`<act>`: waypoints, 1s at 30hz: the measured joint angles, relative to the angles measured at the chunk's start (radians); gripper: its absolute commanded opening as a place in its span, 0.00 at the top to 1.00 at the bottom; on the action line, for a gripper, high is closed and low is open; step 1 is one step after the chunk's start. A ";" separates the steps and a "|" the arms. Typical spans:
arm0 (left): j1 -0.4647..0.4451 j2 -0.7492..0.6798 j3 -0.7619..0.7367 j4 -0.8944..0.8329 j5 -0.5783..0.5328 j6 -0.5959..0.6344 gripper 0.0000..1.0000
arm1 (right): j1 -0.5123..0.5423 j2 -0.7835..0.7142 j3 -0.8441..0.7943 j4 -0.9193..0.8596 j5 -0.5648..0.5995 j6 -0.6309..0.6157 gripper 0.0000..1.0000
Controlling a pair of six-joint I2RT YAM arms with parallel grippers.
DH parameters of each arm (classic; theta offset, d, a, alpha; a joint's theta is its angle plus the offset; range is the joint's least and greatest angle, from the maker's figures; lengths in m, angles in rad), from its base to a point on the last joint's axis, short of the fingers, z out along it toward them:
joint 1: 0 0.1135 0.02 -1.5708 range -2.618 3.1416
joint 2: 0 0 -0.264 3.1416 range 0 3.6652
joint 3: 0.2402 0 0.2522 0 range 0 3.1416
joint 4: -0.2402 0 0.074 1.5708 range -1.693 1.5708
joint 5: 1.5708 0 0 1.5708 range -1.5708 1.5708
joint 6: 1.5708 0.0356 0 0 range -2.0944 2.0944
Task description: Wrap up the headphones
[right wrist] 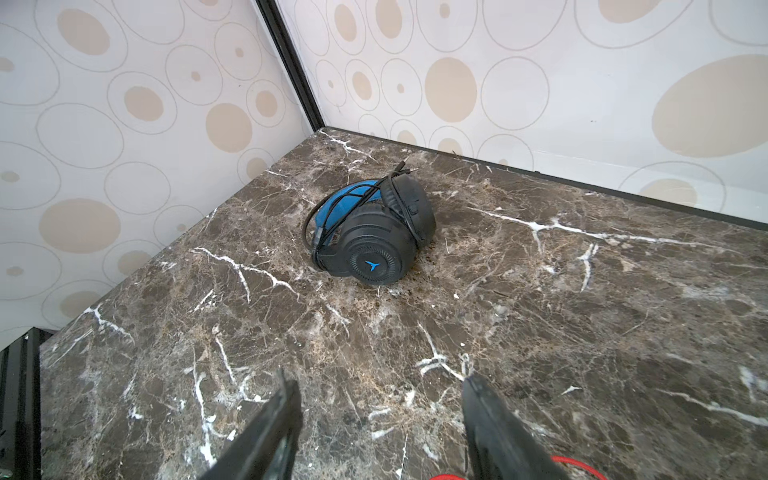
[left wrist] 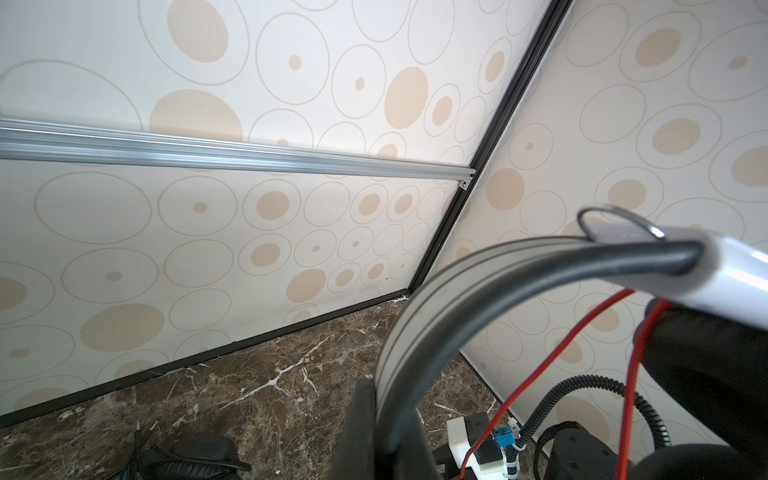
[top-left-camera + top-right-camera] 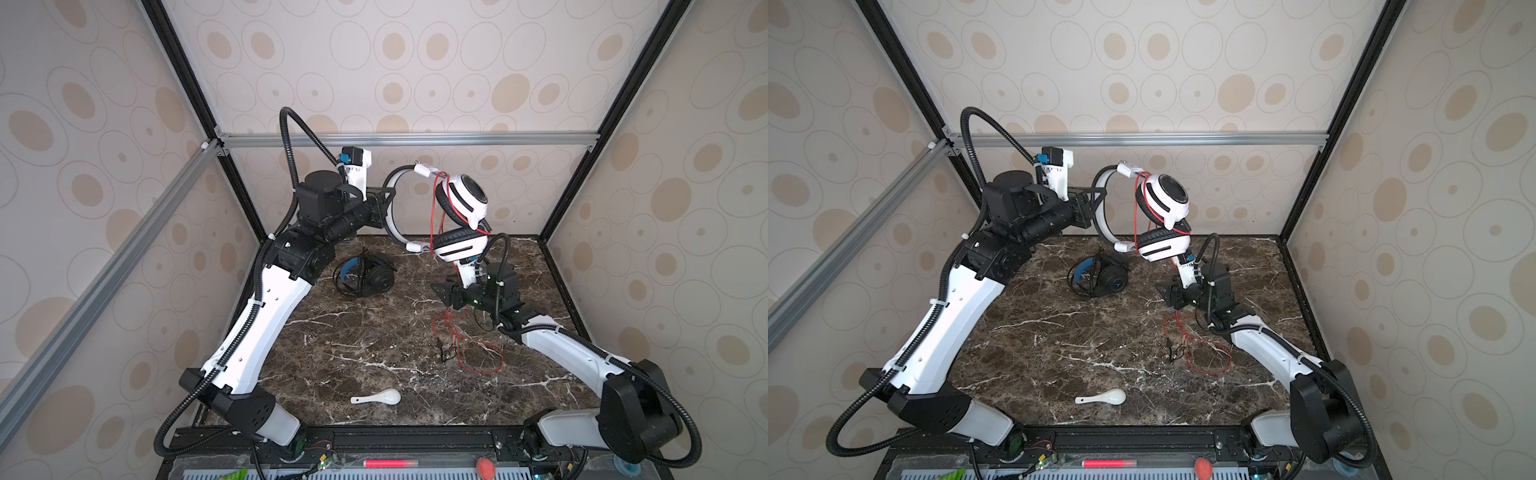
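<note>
Nearest of all, a small white spoon (image 3: 378, 398) lies at the near edge of the marble table (image 3: 332, 374), clear of the work. At the far left the left gripper (image 3: 385, 203) is pressed together on the headband (image 2: 419, 328) of the white headset (image 3: 467, 203), holding it raised above the far middle of the table, earcups to the right. Below it, the black headset (image 3: 365, 276) lies on the table, its thin cord apparently already wound round it. Right of that, the right gripper (image 1: 380, 376) hovers low over the table with its jaws spread and nothing between them, aimed left and far, toward the black headset. The red cord (image 3: 473, 353) crosses the white earcups, drops past the right wrist and lies in a loose loop on the table, stretched from just under the right gripper toward the near right. So the slack sits behind and to the right of those open jaws, not ahead of them. The right arm is much the nearer one, and would probably have to turn back toward the near right to pick it up.
</note>
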 measured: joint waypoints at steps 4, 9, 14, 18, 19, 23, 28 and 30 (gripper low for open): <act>0.010 0.000 0.000 -0.001 0.000 0.000 1.00 | 0.000 -0.034 -0.011 0.003 -0.010 0.010 0.36; 0.023 0.000 0.000 -0.001 0.002 0.000 1.00 | 0.000 -0.068 -0.018 0.011 -0.010 0.007 0.36; 0.024 0.000 0.002 -0.002 0.005 0.000 1.00 | -0.001 -0.050 -0.024 0.026 -0.011 0.013 0.40; 0.024 0.005 0.018 -0.011 0.006 0.000 1.00 | -0.002 -0.035 -0.069 0.081 -0.007 0.035 0.43; 0.024 0.008 0.024 -0.013 0.006 0.000 1.00 | -0.002 -0.030 -0.079 0.087 -0.006 0.039 0.43; 0.026 0.011 0.042 -0.017 0.006 -0.003 1.00 | -0.002 -0.001 -0.098 0.121 -0.005 0.053 0.45; 0.028 0.011 0.049 -0.018 0.008 -0.012 1.00 | -0.002 0.050 -0.119 0.192 -0.002 0.077 0.48; 0.029 0.013 0.049 -0.018 0.008 -0.018 1.00 | -0.003 0.073 -0.130 0.219 -0.002 0.086 0.49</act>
